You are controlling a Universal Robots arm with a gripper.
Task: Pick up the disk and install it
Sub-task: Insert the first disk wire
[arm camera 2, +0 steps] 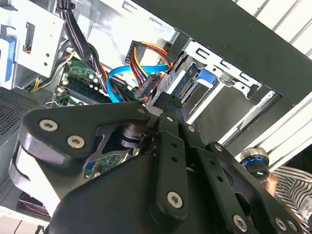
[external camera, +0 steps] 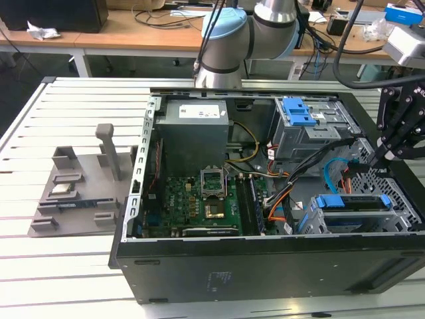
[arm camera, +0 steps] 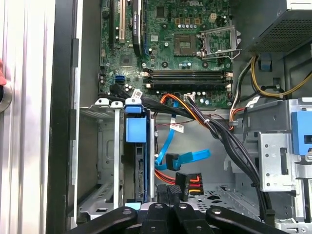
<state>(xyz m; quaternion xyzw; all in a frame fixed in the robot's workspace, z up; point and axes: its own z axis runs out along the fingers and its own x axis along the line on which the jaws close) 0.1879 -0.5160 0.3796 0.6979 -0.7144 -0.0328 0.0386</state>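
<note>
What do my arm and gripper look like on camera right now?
The arm is a silver-grey tube with rounded light-blue joint caps. A thick black cable loops beside it. The gripper is mostly matt black, built of flat, rounded linkage bars pinned with silver screw heads, which the second wrist view shows up close.

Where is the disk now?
The disk sits in the drive cage inside the case, at the exterior view's lower right, below the gripper and beside the blue cable.

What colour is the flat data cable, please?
The cable is bright blue, clearest in the first wrist view.
</note>
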